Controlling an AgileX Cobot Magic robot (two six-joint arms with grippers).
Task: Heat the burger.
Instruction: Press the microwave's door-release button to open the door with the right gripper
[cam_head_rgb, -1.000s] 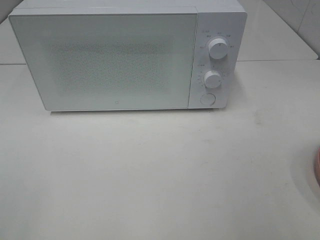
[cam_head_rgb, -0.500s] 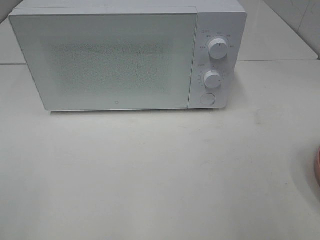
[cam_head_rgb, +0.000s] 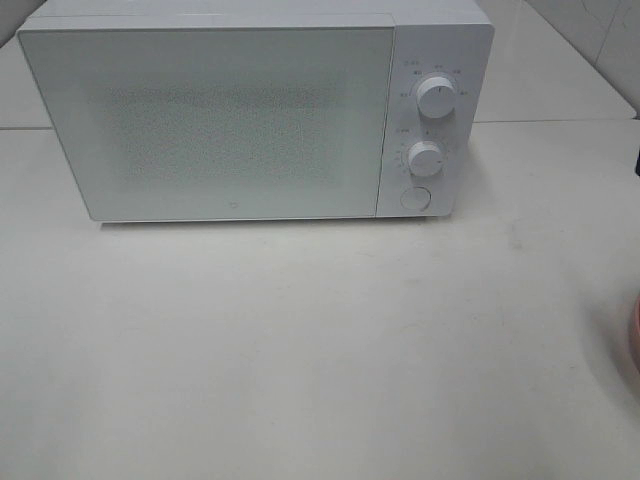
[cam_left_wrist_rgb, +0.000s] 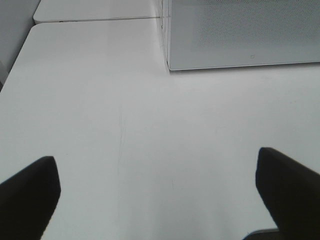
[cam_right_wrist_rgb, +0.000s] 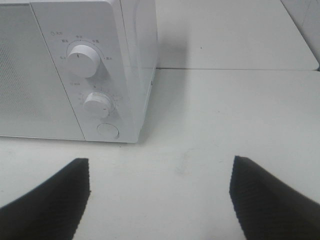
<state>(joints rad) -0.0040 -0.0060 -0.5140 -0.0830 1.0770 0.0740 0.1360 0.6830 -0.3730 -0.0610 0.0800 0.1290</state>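
Observation:
The burger is out of view in every frame. A white microwave (cam_head_rgb: 210, 120) stands at the back of the white table (cam_head_rgb: 300, 350) with its door shut. It also shows in the left wrist view (cam_left_wrist_rgb: 240, 35) and the right wrist view (cam_right_wrist_rgb: 75, 65). My left gripper (cam_left_wrist_rgb: 156, 160) is open and empty above bare table, in front of the microwave's left corner. My right gripper (cam_right_wrist_rgb: 160, 165) is open and empty, in front of the microwave's control panel. Neither gripper shows in the exterior high view.
The control panel has an upper knob (cam_head_rgb: 436, 96), a lower knob (cam_head_rgb: 426, 158) and a round button (cam_head_rgb: 415, 198). A pink plate rim (cam_head_rgb: 635, 345) peeks in at the right edge. A dark sliver (cam_head_rgb: 638, 160) shows at the right edge.
A dark sliver has come into the exterior view at the right edge. The microwave and the plate rim have not moved.

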